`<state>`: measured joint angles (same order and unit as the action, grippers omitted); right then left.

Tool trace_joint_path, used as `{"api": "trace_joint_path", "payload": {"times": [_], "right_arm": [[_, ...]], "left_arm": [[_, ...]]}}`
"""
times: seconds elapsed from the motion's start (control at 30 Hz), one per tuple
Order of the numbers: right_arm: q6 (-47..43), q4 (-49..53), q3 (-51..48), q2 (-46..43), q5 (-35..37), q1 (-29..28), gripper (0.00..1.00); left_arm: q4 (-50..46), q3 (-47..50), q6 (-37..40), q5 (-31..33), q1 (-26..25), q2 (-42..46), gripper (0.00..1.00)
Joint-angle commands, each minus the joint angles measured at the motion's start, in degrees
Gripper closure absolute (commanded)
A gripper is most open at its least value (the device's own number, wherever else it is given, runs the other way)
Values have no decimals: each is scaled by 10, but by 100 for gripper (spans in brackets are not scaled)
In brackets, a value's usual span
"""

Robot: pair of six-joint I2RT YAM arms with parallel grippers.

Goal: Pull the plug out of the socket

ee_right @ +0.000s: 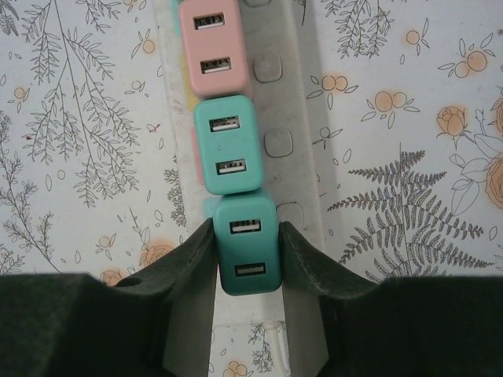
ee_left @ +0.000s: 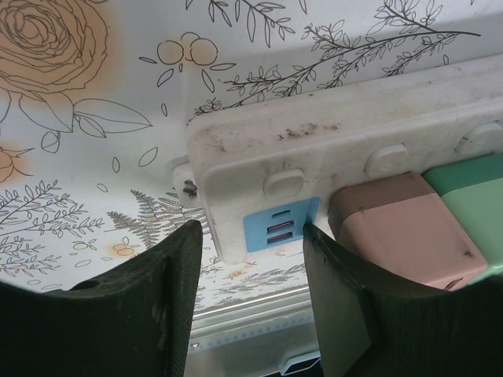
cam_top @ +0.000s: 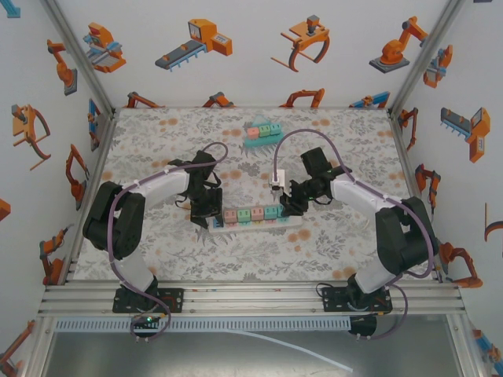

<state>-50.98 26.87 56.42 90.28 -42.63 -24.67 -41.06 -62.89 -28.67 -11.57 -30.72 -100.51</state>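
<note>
The right tool [ee_right: 246,229] pinches the teal plug [ee_right: 250,259] at the three o'clock end of the power strip [cam_top: 251,216]. The left tool [ee_left: 251,232] straddles its nine o'clock end; whether it clamps is unclear. Best pull straight up without rocking, with the strip held down.

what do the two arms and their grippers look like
Both the left arm and right arm have white links, bulky black joints and black bases. A purple-grey cable loops along each. The left gripper and right gripper are thick, matte and near-black.
</note>
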Motion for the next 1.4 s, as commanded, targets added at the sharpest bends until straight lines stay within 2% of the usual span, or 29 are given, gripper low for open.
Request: {"api": "trace_joint_path", "payload": {"times": [0.0, 0.33, 0.43, 0.53, 0.6, 0.73, 0.83, 1.03, 1.2, 1.37], "right_arm": [[5, -18, 16, -33, -71, -8, 86], [2, -18, -13, -90, -46, -1, 86], [36, -25, -19, -120, -41, 1, 87], [149, -77, -34, -163, -16, 1, 86], [257, -123, -48, -198, 14, 0, 86], [465, -177, -75, -267, 115, 0, 86], [617, -157, -82, -314, 202, 1, 87], [893, -65, -124, -409, 316, 1, 86], [969, 16, -175, -489, 360, 1, 85], [1003, 50, -240, -556, 371, 1, 85]], "left_arm": [[-14, 42, 8, 114, -9, -56, 48], [-21, 26, 9, 107, -9, -45, 48], [-34, 7, 10, 110, -9, -28, 48], [-53, -24, 13, 108, -9, -10, 48], [-63, -48, 14, 102, -9, 6, 47], [-99, -108, 18, 87, -9, 28, 46], [-134, -159, 22, 76, -9, 47, 46], [-172, -218, 18, 55, -9, 126, 45], [-199, -238, 30, 52, -10, 195, 44], [-149, -214, 77, -34, -13, 289, 37]]}}
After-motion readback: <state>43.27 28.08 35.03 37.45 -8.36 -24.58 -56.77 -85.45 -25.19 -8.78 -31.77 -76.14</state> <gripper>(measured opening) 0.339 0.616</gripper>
